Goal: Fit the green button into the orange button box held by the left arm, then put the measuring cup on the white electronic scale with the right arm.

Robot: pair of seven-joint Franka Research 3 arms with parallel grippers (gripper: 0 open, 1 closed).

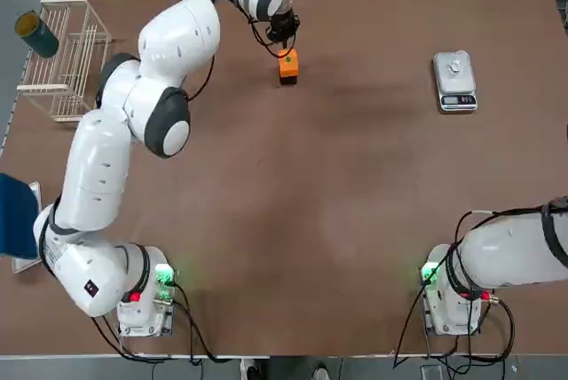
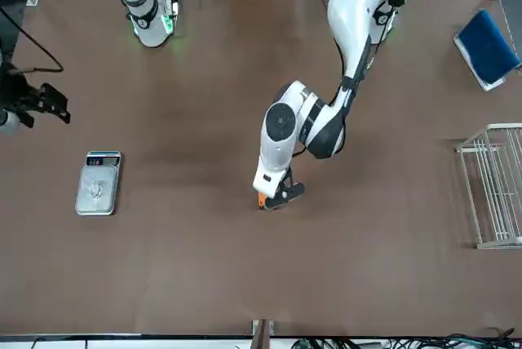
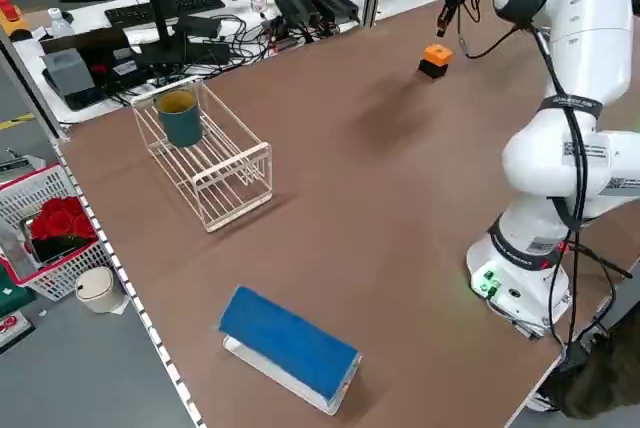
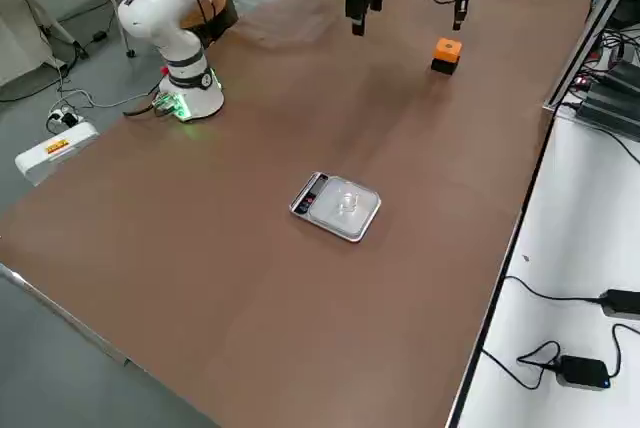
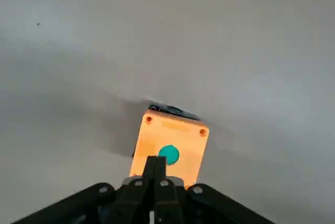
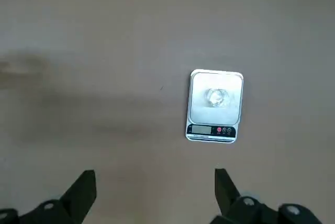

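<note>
The orange button box (image 1: pixel 287 64) stands on the table at the far middle, and the green button (image 5: pixel 168 154) sits in its top face. My left gripper (image 1: pixel 282 36) hangs a little above the box (image 3: pixel 435 56), shut with nothing between its fingers (image 5: pixel 155 167). The white electronic scale (image 1: pixel 454 81) lies at the far right; a small clear round thing (image 6: pixel 215 97), which looks like the measuring cup, rests on its plate. My right gripper (image 6: pixel 153 192) is open and empty, held high over the table on the robot's side of the scale (image 6: pixel 214 106).
A wire rack (image 1: pixel 67 56) stands at the far left with a teal cup (image 1: pixel 35 32) in its corner. A blue-covered block (image 3: pixel 290 343) lies by the table's left edge. Both arm bases (image 1: pixel 146 296) sit at the near edge.
</note>
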